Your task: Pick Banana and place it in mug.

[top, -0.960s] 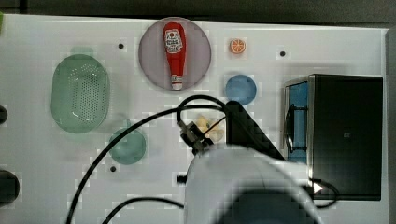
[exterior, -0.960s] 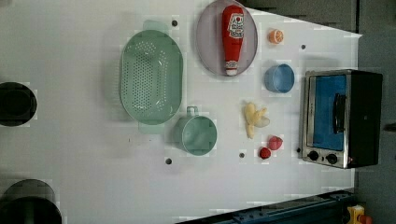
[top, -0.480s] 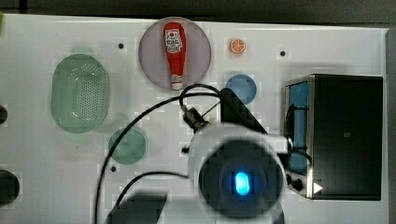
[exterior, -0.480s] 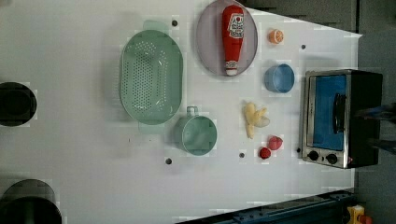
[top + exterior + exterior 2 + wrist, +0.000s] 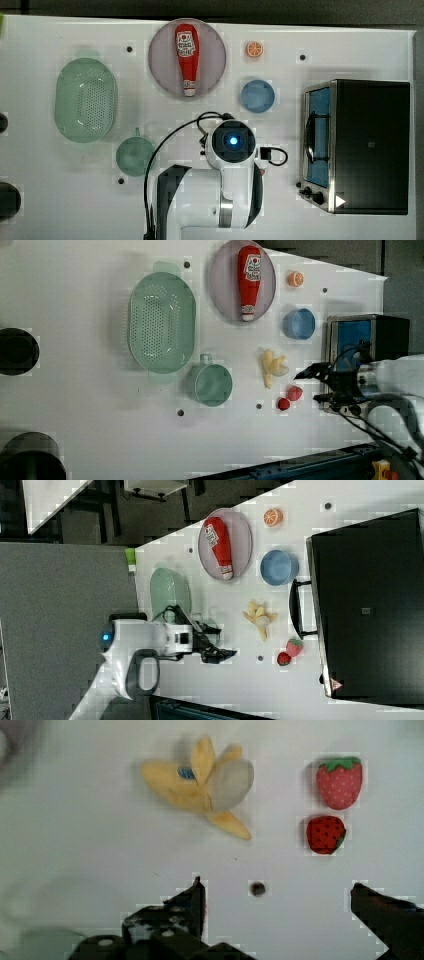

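Surface: white table (image 5: 90, 405) with small dark holes; every item listed below runs from the left view's left to the left view's right.
Colander: pale green colander (image 5: 161, 321) sits well to the left view's left, its rim just beside the mug; it plays no part in the task but crowds the cup on one side.
Mug: the small dull-green mug (image 5: 210, 384) stands upright with its mouth up, near the banana, so the carry looks short and the opening is free to receive.
Plate: a grey plate (image 5: 222, 270) holds a red ketchup bottle (image 5: 249, 281), apart from the work area.
Banana: the peeled yellow banana (image 5: 272, 367) lies flat on the table between the mug and the toaster oven, untouched, peel flaps splayed; the soft flaps may make a clean pinch harder.
Strawberries: two red strawberries (image 5: 289, 397) lie just beside the banana's end, likely the closest thing to get nudged.
Bowl: a blue bowl (image 5: 299, 323) and an orange slice (image 5: 295, 278) sit farther off, out of the path.
Gripper: the gripper (image 5: 277, 907) hovers above the table near the banana, jaws spread wide and holding nothing; it seems poised to descend.
Oven: the black toaster oven (image 5: 367, 340) bounds the left view's right.
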Controlling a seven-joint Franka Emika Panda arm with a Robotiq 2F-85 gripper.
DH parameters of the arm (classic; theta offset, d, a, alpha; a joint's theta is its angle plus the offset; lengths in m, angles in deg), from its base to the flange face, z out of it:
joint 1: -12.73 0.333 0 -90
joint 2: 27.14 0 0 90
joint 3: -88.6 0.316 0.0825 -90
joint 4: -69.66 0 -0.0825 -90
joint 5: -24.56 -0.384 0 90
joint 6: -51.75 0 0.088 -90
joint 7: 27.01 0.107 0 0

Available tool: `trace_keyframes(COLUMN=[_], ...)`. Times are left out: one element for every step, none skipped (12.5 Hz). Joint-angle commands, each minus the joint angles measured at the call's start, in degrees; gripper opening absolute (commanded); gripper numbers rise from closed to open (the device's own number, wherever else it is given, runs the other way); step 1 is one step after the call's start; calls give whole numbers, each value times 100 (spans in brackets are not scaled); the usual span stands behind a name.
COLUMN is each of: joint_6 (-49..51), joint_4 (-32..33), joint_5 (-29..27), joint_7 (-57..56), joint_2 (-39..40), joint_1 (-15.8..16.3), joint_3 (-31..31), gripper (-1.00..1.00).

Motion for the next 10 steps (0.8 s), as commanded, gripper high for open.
trace_keyframes(joint_6=[-516,-646,-810,-1056,-1401,-1769,-2048,-2234,-2449,-2702], joint_4=[76,70,64,60,58,56,58,49,18,5], joint_5=[10,10,10,10,9,9,8,7,7,6], joint_7=[-1363,-1923,-2409,-2814,-3074,-3174,-3175,-3174,-3175,-3173], joint_2=[-170,33,248,480,716,960,1198,1429,1654,1846], joint_1=[-13,-13,-14,-14,-14,-14,-10,-6,-6,-2], joint_3=[-138,-177,-216,-257,-286,-295,-289,-286,-286,-280], gripper=[100,100,100,100,100,100,100,100,100,100])
